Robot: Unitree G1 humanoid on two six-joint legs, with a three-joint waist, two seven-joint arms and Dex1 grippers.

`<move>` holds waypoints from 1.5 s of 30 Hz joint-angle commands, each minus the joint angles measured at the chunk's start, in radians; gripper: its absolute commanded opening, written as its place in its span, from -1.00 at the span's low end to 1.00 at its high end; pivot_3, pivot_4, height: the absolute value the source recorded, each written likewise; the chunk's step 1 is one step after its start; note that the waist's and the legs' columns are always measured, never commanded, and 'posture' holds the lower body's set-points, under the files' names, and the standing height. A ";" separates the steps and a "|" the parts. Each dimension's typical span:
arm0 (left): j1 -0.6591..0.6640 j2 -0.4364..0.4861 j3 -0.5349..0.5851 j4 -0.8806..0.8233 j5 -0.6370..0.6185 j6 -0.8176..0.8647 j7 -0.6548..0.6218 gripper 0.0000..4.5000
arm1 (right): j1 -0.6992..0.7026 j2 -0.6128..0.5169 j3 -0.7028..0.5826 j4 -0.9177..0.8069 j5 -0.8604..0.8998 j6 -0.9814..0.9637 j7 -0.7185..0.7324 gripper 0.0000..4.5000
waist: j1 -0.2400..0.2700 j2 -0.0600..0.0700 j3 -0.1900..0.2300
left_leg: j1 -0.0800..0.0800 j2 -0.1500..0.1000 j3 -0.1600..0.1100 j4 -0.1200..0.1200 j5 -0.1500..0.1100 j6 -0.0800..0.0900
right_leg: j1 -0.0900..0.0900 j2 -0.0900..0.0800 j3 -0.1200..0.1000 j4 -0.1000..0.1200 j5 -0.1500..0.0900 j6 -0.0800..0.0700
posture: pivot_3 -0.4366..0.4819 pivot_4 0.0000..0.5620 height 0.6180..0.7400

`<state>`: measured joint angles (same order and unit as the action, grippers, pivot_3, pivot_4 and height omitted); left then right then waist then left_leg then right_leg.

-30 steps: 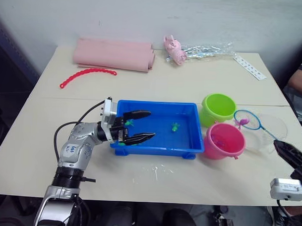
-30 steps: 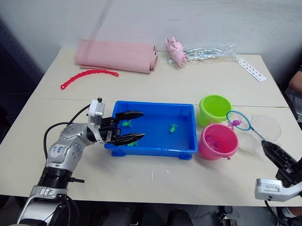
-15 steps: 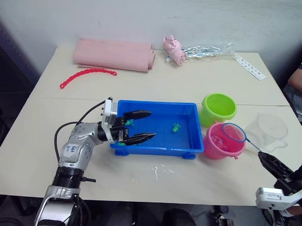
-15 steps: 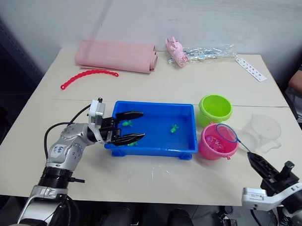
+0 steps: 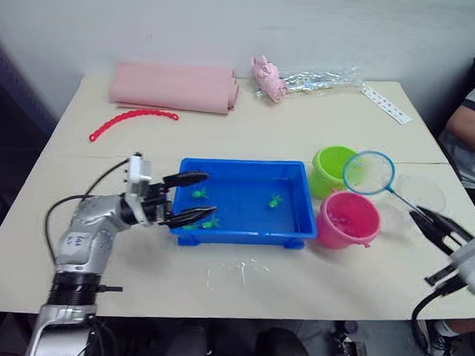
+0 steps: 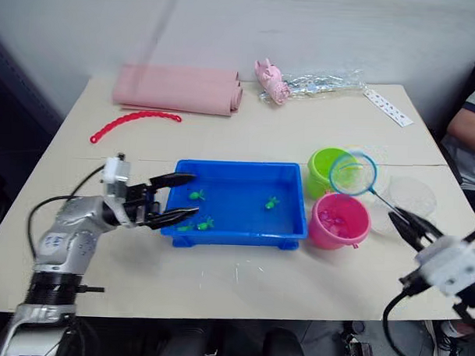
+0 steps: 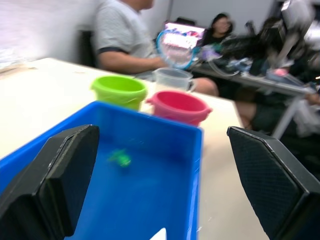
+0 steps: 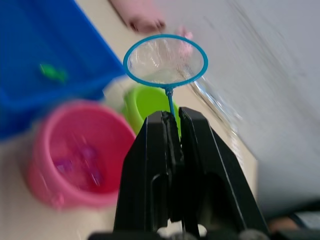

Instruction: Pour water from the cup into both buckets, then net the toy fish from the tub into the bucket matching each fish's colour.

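The right end effector (image 8: 171, 131) is clamped on the net (image 5: 369, 172) handle, the hoop raised over the green bucket (image 5: 334, 170), beside the pink bucket (image 5: 347, 219). The right wrist view shows pink fish (image 8: 90, 165) inside that bucket. The left end effector (image 5: 191, 198), fingers apart, is above the tub's left end. Green fish (image 5: 276, 201) remain in the tub. The cup (image 7: 172, 79) stands to the right of the buckets.

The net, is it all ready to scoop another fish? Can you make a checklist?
1. Right tool shut on the blue-rimmed round mesh net's thin handle: ok.
2. Net hoop has no fish in it: ok.
3. Green toy fish left in the shallow blue plastic tub: ok.
4. Left tool open, above the tub's left end, not gripping it: not ok.
5. Lime green bucket and pink bucket upright beside the tub: ok.
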<state>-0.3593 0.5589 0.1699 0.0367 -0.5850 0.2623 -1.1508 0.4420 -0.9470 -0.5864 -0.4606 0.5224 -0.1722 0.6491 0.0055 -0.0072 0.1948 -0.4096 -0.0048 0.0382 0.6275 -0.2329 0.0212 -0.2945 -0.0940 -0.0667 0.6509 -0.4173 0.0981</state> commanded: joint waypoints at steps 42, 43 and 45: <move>0.225 0.151 0.151 -0.268 -0.041 0.026 0.092 1.00 | -0.814 0.123 0.563 0.083 0.237 1.150 -0.169 -1.00 | -0.007 -0.002 0.003 | -0.015 0.000 -0.001 0.002 -0.005 0.001 | -0.010 -0.002 -0.004 -0.005 0.000 0.001 | -0.05 -0.47 1.00; 0.227 0.150 0.150 -0.271 -0.041 0.026 0.094 1.00 | -0.804 0.129 0.558 0.075 0.227 1.137 -0.167 -1.00 | -0.007 -0.002 0.003 | -0.014 0.000 -0.001 0.002 -0.005 0.001 | -0.010 -0.002 -0.004 -0.005 0.000 0.001 | -0.05 -0.47 1.00; 0.230 0.143 0.136 -0.276 -0.038 0.023 0.096 1.00 | -0.778 0.150 0.547 0.066 0.181 1.066 -0.162 -1.00 | -0.010 -0.002 0.003 | -0.014 0.000 0.000 0.002 -0.005 0.001 | -0.010 -0.002 -0.003 -0.005 0.001 0.001 | -0.05 -0.47 1.00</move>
<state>-0.1332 0.7054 0.3036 -0.1969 -0.6096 0.2928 -1.0596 -0.3369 -0.8005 -0.0027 -0.3557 0.7378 0.9619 0.4809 -0.0046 -0.0094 0.1974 -0.4233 -0.0048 0.0384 0.6292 -0.2375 0.0217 -0.3046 -0.0956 -0.0693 0.6457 -0.4169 0.0990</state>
